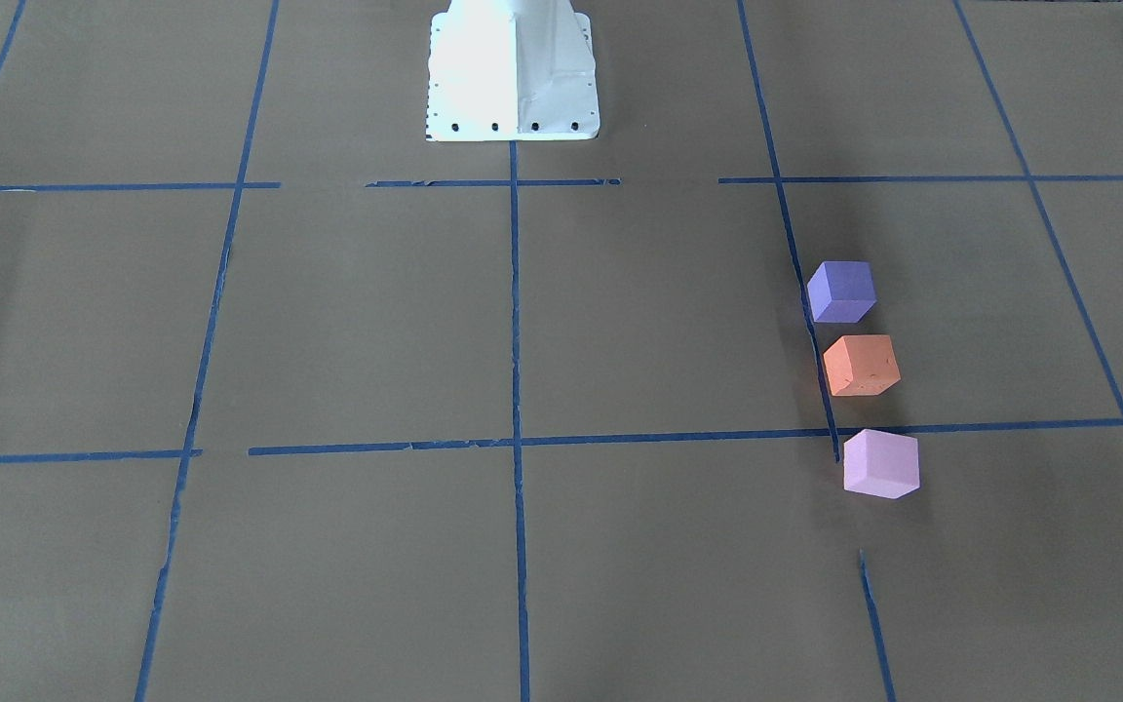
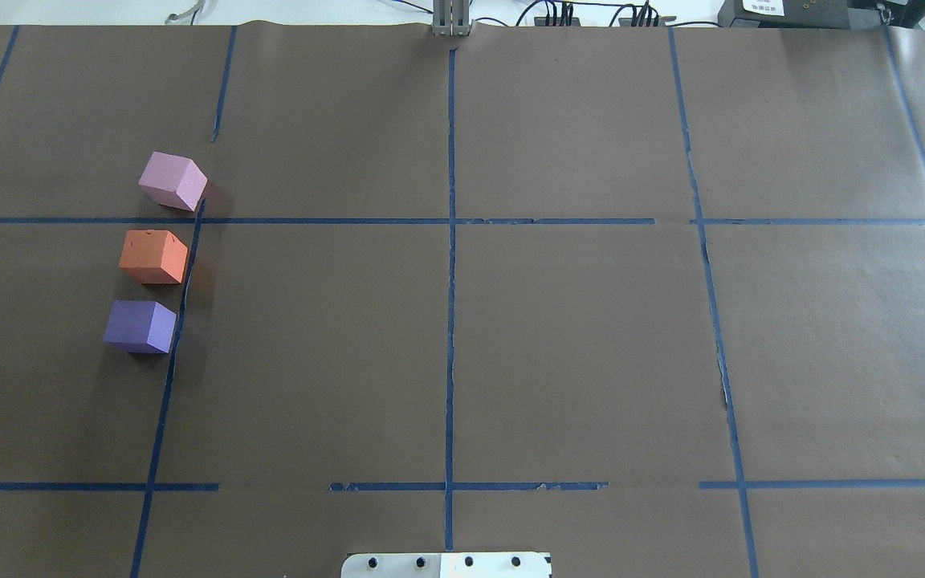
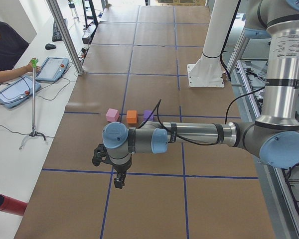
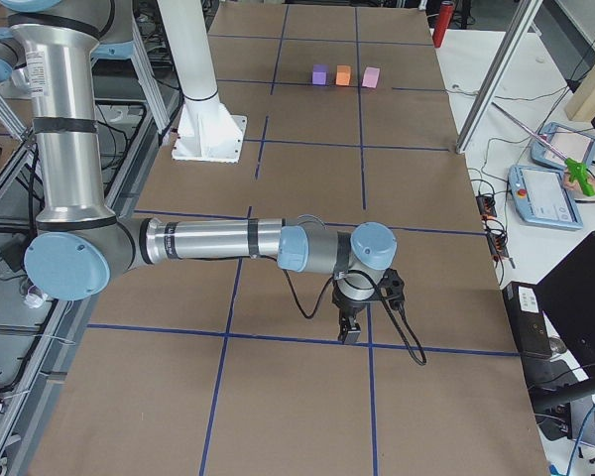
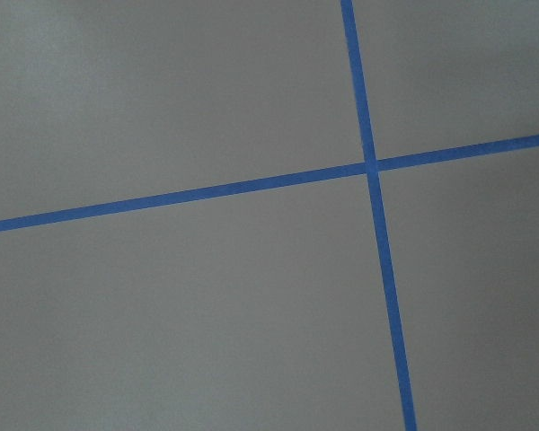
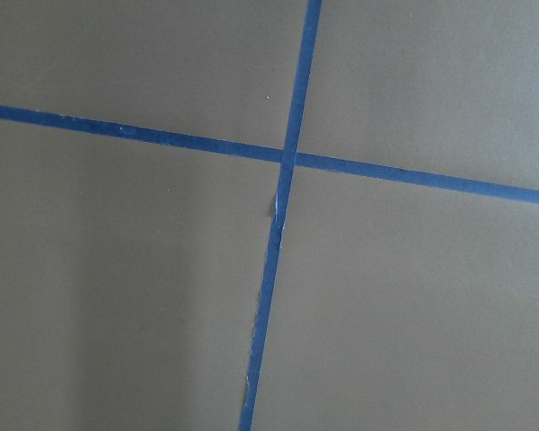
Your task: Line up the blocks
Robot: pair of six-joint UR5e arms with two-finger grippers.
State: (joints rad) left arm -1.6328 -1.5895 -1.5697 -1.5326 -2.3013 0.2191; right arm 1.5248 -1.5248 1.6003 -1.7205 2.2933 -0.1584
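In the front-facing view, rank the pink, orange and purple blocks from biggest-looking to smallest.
1. pink block
2. orange block
3. purple block
The differences are slight and follow nearness to the camera, so true sizes may be equal.

The orange block (image 2: 153,257), purple block (image 2: 140,326) and pink block (image 2: 173,181) look like matt foam. The surface (image 2: 575,345) is matt brown paper, lined with smooth blue tape (image 2: 450,321).

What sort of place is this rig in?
Most likely a robotics lab cell: a paper-covered table with a blue tape grid, an operator at teach pendants, plus the left arm and right arm.
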